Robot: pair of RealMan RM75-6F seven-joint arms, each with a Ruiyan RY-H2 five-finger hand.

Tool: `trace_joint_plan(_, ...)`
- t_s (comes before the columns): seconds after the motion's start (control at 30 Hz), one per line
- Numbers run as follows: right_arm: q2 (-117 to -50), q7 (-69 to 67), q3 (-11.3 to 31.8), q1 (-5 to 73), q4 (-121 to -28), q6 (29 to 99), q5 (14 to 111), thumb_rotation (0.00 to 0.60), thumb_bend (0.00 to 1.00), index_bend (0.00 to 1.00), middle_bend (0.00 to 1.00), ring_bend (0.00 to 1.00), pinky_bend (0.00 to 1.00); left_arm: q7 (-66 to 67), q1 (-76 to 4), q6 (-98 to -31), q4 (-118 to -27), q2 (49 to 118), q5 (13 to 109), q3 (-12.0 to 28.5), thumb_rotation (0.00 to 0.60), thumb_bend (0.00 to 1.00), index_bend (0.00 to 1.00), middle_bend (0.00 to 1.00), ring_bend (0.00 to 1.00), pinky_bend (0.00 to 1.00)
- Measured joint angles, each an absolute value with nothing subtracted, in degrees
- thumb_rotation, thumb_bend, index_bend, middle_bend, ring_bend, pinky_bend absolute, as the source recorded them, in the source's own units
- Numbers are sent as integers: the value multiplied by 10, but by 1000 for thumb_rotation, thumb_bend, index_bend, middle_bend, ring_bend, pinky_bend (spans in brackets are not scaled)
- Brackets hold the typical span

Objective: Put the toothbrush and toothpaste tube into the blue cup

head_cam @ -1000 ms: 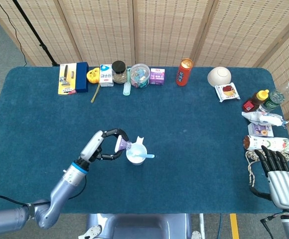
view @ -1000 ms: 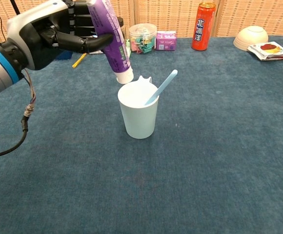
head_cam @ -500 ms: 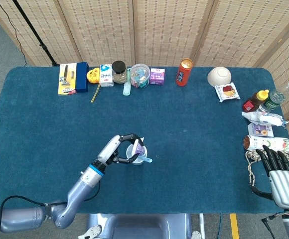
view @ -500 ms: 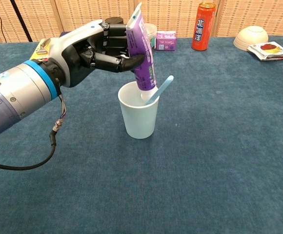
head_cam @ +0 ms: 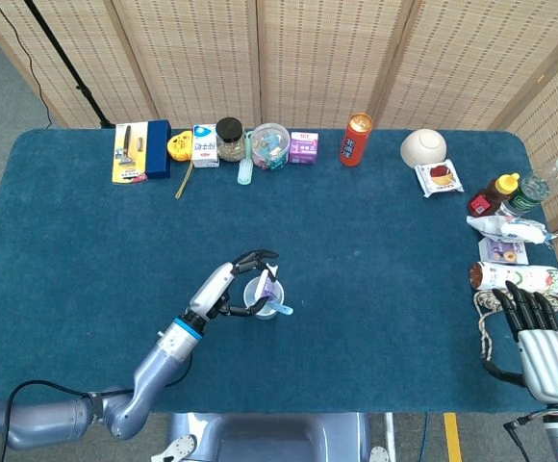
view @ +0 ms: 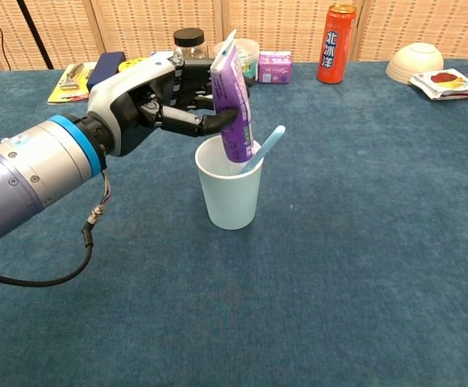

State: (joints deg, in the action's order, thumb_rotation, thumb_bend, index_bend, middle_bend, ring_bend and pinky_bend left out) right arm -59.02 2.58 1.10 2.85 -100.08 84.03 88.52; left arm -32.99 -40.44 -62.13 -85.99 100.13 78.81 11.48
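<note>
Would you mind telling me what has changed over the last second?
The left hand, still gripping the toothpaste tube, carried it from beside the cup to over it and lowered its cap end inside. The toothbrush stayed in the cup; the right hand did not move.

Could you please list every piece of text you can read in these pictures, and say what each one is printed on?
"北冰洋": white characters running down the red can at the back of the table.
Print on the purple toothpaste tube held by the left hand: too blurred to read.
Labels on the small purple box and the bottles: too small.
</note>
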Motion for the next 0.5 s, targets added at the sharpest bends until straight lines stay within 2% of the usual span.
trace_joint_plan(0.17,-590,26,10,28,-1001,840,886,600,0,0,0,0,0,-329,-403,-617,-860,1000,791,112,600,359,229,67,56,91)
trace_joint_plan(0.5,-588,23,10,28,-1001,842,887,600,0,0,0,0,0,-349,-393,-630,-874,984,807,114,600,359,197,31,44,91)
